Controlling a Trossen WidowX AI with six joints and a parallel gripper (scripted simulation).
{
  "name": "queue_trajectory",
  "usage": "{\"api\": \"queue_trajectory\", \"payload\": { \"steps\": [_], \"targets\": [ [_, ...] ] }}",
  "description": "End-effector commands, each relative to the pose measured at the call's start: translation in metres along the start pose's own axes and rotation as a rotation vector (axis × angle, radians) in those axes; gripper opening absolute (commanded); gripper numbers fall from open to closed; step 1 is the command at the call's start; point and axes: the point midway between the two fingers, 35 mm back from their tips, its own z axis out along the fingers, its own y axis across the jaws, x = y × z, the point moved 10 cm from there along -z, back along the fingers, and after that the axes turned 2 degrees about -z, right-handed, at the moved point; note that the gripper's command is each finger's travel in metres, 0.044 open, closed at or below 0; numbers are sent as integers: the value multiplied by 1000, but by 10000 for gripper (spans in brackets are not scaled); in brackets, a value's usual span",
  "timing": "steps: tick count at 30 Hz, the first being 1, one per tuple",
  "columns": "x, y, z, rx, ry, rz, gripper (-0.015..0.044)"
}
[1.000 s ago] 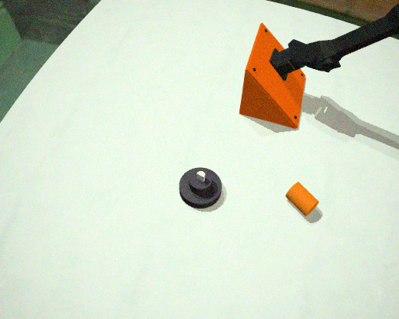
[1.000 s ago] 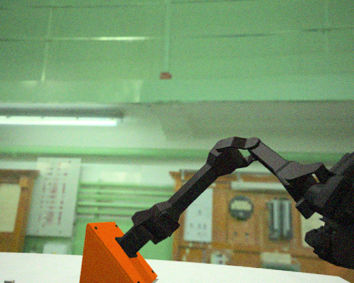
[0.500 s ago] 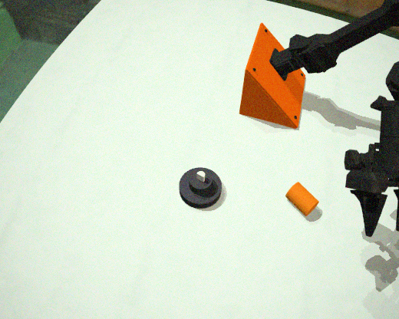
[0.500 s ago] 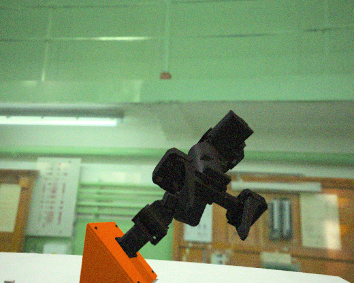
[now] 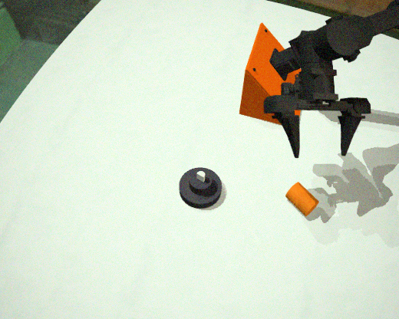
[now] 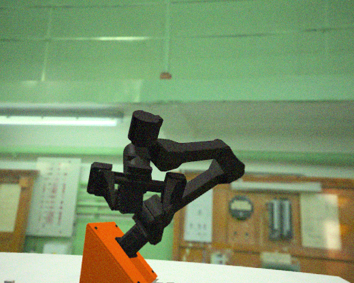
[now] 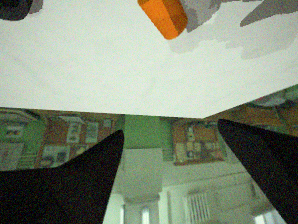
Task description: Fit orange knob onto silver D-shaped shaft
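The orange knob (image 5: 302,199) (image 7: 165,17) lies on its side on the white table, right of the pedestal; its hole cannot be made out. The dark round pedestal (image 5: 186,195) (image 7: 15,7) stands upright, cut off in the wrist view's top left corner. Its silver shaft (image 5: 200,175) sticks up bare from the middle; a flat grey face shows toward the front in the top view. My gripper (image 5: 320,155) (image 6: 140,208) (image 7: 169,128) is wide open and empty. It hangs above the table, behind the knob in the top view, and touches neither knob nor pedestal.
The orange wedge-shaped arm base (image 5: 257,88) (image 6: 101,252) stands at the back, behind the gripper. The arm folds over from it. The arm's shadow falls on the table right of the knob. The table's far left edge (image 5: 44,65) shows in the top view.
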Motion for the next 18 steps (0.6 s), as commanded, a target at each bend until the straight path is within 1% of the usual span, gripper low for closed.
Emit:
{"api": "queue_trajectory", "payload": {
  "steps": [1, 3, 9, 18],
  "targets": [
    [-4, -1, -6, 19, 13, 18, 440],
    [1, 0, -4, 6, -3, 169, 440],
    [19, 5, 6, -81, -59, 856, 440],
    [44, 7, 20, -301, -57, 1844, 440]
  ]
}}
